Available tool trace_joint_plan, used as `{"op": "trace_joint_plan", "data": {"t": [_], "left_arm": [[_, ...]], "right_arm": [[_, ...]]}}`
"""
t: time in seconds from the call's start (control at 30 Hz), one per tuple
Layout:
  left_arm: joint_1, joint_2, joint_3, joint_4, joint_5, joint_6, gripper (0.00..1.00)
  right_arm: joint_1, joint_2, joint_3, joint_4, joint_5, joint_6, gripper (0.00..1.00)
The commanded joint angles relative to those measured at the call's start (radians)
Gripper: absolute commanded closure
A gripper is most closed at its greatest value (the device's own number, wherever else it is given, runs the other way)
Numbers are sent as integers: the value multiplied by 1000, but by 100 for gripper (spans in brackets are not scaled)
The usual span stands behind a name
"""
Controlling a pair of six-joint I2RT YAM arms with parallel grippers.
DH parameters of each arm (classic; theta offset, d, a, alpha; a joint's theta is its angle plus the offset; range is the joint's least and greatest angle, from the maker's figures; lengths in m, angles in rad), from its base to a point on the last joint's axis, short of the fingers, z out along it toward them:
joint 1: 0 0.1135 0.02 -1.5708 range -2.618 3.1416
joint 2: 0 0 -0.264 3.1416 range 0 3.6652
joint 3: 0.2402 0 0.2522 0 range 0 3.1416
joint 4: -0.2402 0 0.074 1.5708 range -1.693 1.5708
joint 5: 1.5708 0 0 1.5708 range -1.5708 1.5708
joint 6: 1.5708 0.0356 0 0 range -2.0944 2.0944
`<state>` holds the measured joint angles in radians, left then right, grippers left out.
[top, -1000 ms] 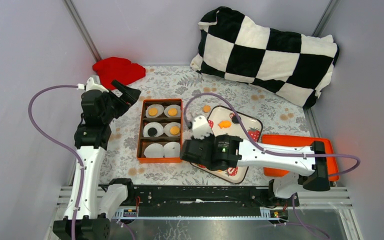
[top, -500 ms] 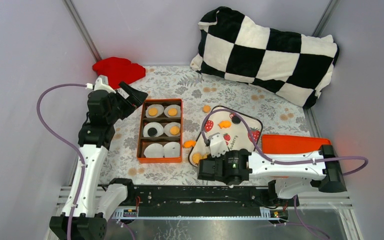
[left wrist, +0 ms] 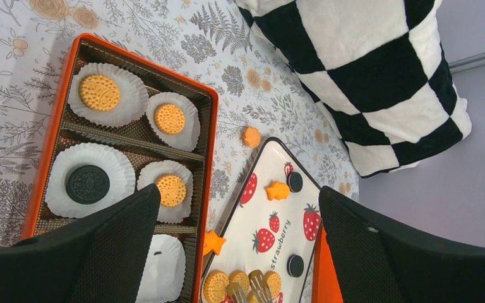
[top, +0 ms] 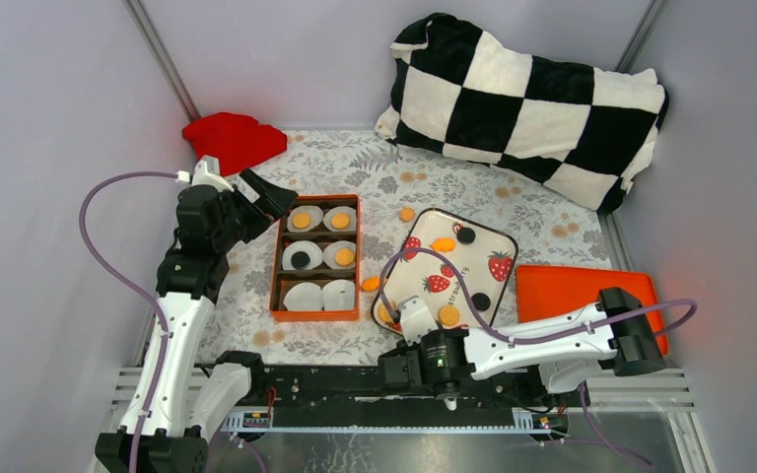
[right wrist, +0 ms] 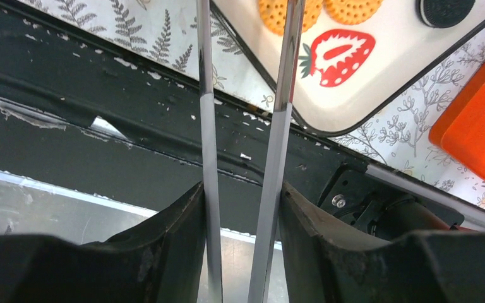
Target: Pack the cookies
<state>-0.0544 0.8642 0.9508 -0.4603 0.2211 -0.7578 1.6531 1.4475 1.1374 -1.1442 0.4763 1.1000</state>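
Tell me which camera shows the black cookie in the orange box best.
Left wrist view: the black cookie lies large and unobstructed in its paper cup. The top view shows it small. The right wrist view misses it.

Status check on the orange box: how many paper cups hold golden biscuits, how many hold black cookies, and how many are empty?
Golden biscuits: 3
Black cookie: 1
Empty paper cups: 2
Total: 6 cups, 4 cookies packed
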Motion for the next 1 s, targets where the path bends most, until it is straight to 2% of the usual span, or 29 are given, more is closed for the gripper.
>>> {"op": "trace_joint_plan", "data": {"t": [0.0,0.4,0.53,0.67,0.77,0.87,0.97], "left_arm": [[-10,-17,-20,15,25,-17,1],[-10,-32,-23,15,38,-22,1],[-10,-34,-24,18,37,-20,1],[-10,-33,-33,22,37,-18,1],[-10,-37,-37,23,37,-16,1],[-10,-36,-44,24,36,-17,1],[-10,-36,-50,27,41,-17,1]], "right_arm": [[33,21,17,-34,-20,50,51],[47,-26,-10,-184,-39,177,51],[48,-44,-24,-173,-12,163,51],[45,19,34,-176,33,120,45],[45,75,58,-195,39,110,45],[45,94,58,-185,33,108,47],[45,81,54,-175,42,113,56]]}}
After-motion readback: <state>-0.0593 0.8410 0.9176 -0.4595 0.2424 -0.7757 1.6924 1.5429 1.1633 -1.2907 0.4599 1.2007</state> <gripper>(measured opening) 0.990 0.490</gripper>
